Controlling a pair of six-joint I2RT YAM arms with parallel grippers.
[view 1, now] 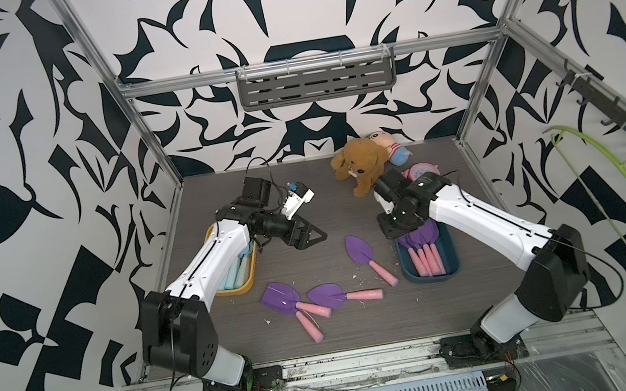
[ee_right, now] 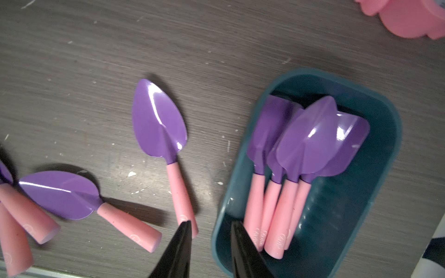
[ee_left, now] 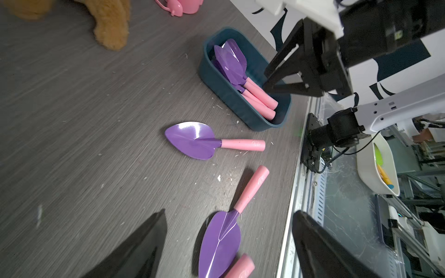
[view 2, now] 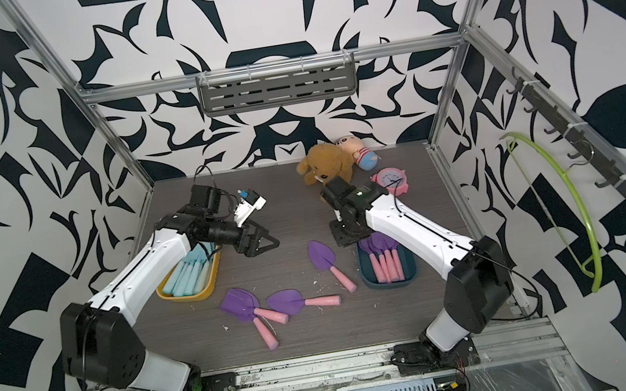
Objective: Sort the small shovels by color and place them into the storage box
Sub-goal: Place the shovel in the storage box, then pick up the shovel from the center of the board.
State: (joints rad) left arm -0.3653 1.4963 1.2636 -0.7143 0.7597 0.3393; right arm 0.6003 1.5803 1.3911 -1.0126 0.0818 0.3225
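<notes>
Near edge, three purple shovels (view 1: 276,298) lie loose on the table. Lone shovel (ee_right: 159,122) is just beside teal box (view 1: 433,277). We'd pinch its pink handle squarely. Right gripper (ee_right: 210,223) is part-open and empty, left gripper (view 1: 311,235) wide and empty. Only top views show blue shovels (view 2: 188,272) in yellow box (view 2: 192,296).

Passable, from my console: bare table (view 1: 340,217), centre-back. Obstacles: loose purple shovels (view 1: 357,248) front-centre; yellow box (view 1: 239,290) left; teal box (view 1: 433,277) right; plush dog (view 1: 361,164) rear.
</notes>
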